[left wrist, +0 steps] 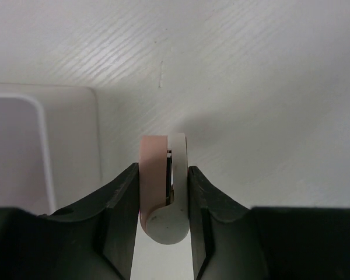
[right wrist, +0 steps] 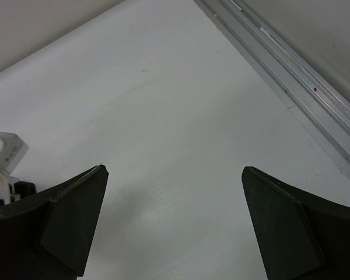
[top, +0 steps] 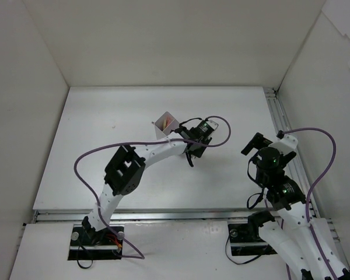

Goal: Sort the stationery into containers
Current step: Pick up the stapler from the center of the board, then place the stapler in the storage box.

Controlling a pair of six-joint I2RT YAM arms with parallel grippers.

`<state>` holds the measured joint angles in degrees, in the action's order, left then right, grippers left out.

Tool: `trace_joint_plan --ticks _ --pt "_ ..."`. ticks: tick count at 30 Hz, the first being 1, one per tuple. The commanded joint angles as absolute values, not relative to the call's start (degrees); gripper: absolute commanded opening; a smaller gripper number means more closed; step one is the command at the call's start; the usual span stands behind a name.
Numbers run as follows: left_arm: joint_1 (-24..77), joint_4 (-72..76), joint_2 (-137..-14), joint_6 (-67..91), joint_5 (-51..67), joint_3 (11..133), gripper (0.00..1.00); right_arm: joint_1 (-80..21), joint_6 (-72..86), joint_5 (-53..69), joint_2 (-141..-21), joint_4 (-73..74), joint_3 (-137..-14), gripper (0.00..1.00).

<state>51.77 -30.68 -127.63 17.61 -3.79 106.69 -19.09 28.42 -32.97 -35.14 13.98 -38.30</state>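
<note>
White table [left wrist: 251, 87]; left gripper [left wrist: 162, 175] pinches pink-and-white stapler; right gripper [right wrist: 174, 170] spread.

Top view: bright, even, diffuse light from overhead. White walls [top: 163, 41] and desk [top: 105, 151] are close to washed out, with no hard glare. Shadows on the desk are faint and soft-edged.
Left wrist view: left jaws near-black, surface detail lost, edges soft. The pinkish stapler [left wrist: 153, 169] pinched between them is in fair focus. A soft grey shadow lies just beyond and right of the jaws, and the desk grain beyond is blurred. The box [left wrist: 23, 146] left of the jaws looks dull and hazy.
Right wrist view: right jaws, set wide, are dark and blurred, with a dimmer patch between them. The rail [right wrist: 291, 76] beyond-right is sharp with a thin sheen
</note>
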Motion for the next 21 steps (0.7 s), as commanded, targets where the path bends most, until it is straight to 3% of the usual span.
trace_joint_plan --ticks 1,10,21 --pt "53.09 -26.63 -115.50 11.17 -7.55 105.83 0.12 -18.63 28.04 -33.75 -35.60 11.69 -38.85 0.98" --pt "51.68 -21.10 -104.68 -2.17 -15.29 94.75 0.16 -18.46 27.95 -34.01 -36.21 11.69 -39.02 0.98" --pt "48.78 -19.95 -112.14 -7.56 -20.47 100.02 0.17 -18.46 27.33 -34.19 -37.26 11.60 -39.46 0.98"
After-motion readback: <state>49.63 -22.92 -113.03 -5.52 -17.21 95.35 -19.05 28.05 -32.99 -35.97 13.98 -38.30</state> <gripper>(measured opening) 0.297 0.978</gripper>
